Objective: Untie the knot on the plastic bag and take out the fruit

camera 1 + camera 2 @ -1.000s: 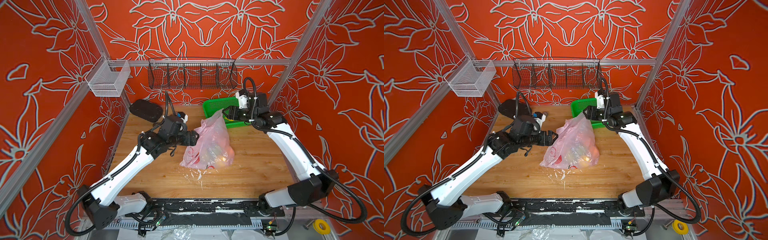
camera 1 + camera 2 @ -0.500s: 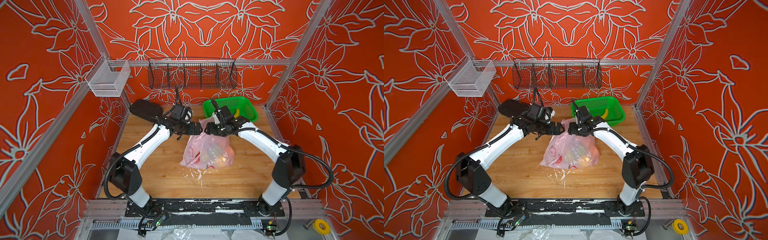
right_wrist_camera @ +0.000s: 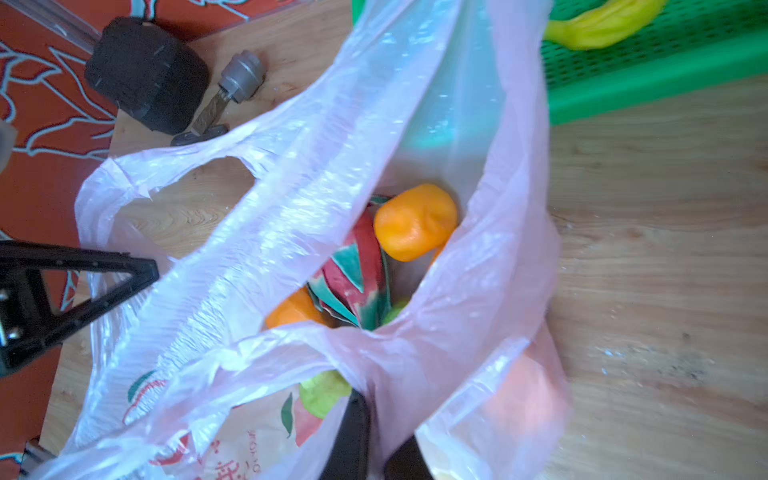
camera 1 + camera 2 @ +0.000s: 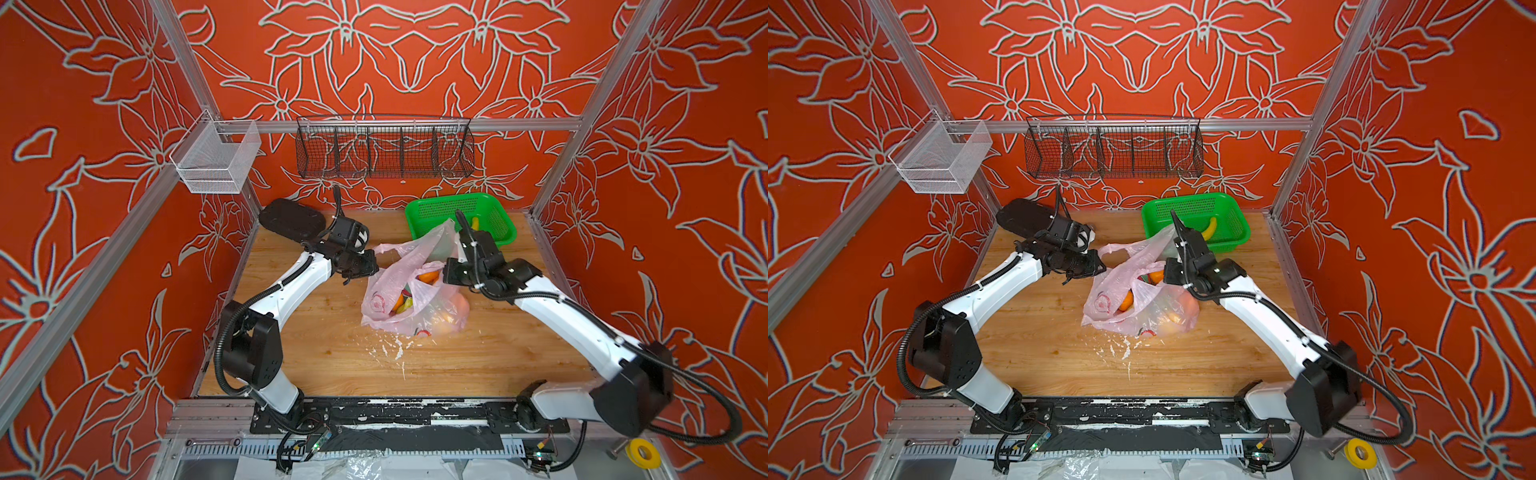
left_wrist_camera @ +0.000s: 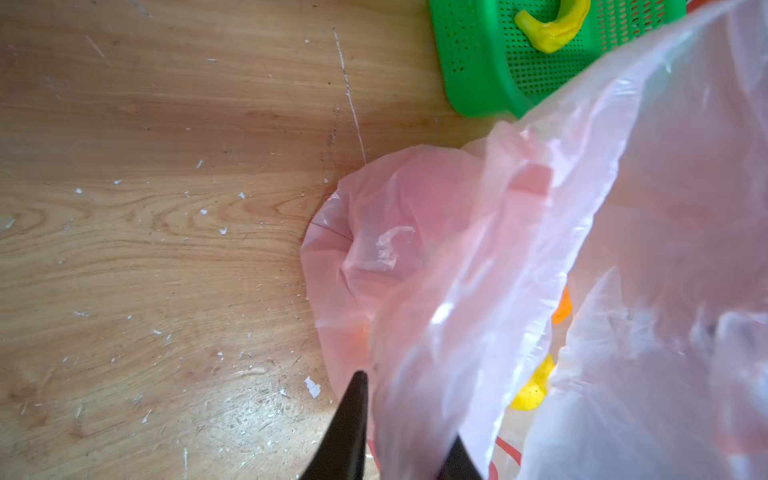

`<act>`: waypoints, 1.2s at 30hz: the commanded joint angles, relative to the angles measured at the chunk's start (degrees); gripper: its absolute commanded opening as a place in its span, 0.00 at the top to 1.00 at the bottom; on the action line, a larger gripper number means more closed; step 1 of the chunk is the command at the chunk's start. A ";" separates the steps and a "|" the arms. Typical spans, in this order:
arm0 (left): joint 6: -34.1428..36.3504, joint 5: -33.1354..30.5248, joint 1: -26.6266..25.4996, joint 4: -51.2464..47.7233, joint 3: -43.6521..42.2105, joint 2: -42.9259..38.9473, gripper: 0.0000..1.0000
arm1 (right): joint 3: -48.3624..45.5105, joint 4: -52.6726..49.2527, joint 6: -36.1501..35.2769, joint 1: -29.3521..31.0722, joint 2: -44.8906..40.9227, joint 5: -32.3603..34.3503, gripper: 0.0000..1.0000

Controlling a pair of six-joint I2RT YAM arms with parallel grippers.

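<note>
The pale pink plastic bag lies mid-table with its mouth spread wide between both grippers. No knot shows. Fruit lies inside: an orange, a pink-and-green dragon fruit and a green one; both top views show oranges. My left gripper is at the bag's left edge with bunched plastic between its jaws. On the right rim, my right gripper is shut on a fold of plastic.
A green basket with a yellow banana stands just behind the bag. A black block sits at the back left. A black wire rack and a white mesh bin hang on the walls. White flecks litter the wood.
Both grippers came in to the top of the bag and closed on its plastic. The bag's mouth has been pulled apart and fruit now shows inside.
</note>
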 commanded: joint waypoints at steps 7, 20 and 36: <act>-0.61 3.07 1.87 1.93 -2.64 -3.86 0.41 | -21.16 1.03 5.30 -4.84 -13.97 3.35 0.92; -4.59 1.40 -1.32 0.72 -0.74 -19.48 0.14 | -22.88 -3.19 5.05 -4.85 -16.58 0.68 0.52; -6.76 -15.15 -16.68 -5.58 -1.61 -18.80 0.13 | 12.69 -6.12 -11.76 -2.84 -6.13 -10.87 0.30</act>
